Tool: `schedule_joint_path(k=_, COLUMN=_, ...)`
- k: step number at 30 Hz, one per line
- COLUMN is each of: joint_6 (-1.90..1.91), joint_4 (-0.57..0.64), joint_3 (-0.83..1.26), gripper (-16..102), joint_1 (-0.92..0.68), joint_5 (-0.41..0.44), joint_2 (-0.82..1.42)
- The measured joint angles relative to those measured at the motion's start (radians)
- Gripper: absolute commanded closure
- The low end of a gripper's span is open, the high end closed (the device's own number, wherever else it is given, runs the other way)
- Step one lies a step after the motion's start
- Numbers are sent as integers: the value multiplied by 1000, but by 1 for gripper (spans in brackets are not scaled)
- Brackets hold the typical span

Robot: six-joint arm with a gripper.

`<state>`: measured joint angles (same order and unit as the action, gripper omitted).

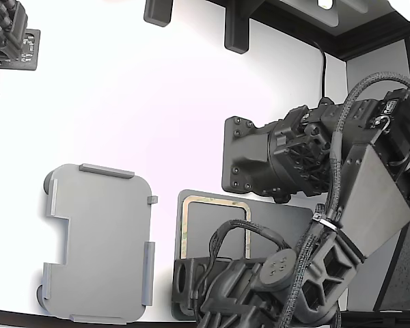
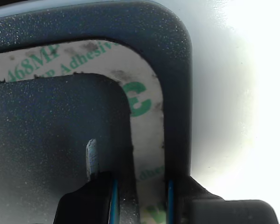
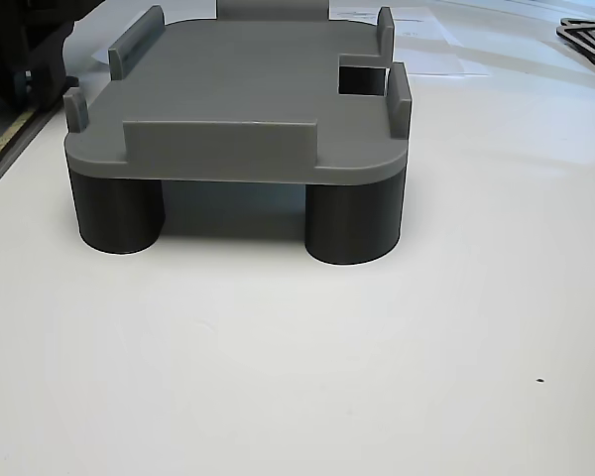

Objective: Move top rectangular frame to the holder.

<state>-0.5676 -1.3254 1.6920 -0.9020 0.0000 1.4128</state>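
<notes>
Fingers first, since they're closest to the wrist camera: two dark tips (image 2: 140, 198) with blue edging sit either side of one strip of the thin tan rectangular frame with green adhesive-liner print and a hollow centre (image 2: 151, 116). One tip is on the inner side of the strip and the other on the outer. They look like they're straddling it, but honestly I can't tell if they're actually pinching it or just set around it with slack.

The frame lies flat on a dark grey solid mat (image 2: 46, 121), still down, not lifted as far as I can see. In the wrist view the strip runs straight away from the fingers, then bends round a rounded corner, so the grab point is on a straight side just short of that corner.

In the exterior view most of the frame (image 1: 215, 201) is hidden under the black arm; only the far end shows, with both its corners and the upper parts of both long sides. What I can see of its long sides runs roughly 12 to 6.

Farther out, the light grey flat plastic holder with raised edge tabs and a side notch (image 1: 99, 239) sits at 9 o'clock from the frame on the white surface (image 1: 123, 102), near but apart, with nothing on it. The other view shows it standing on dark round legs (image 3: 352, 223), so my guess is the frame needs lifting clear of the tabs before it goes down.
</notes>
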Motion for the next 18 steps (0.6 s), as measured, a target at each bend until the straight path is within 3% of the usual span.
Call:
schedule_joint_path(k=5, joint_6=2, joint_4=25, joint_3=15, gripper=96, joint_1=6, joint_5=29, joint_2=11)
schedule_joint_path(k=11, joint_6=-9, joint_4=26, joint_3=-3, gripper=96, joint_1=20, joint_5=55, joint_2=11)
schedule_joint_path(k=18, joint_6=106, joint_4=-146, joint_3=-225, gripper=97, joint_1=9, joint_5=124, joint_2=-5)
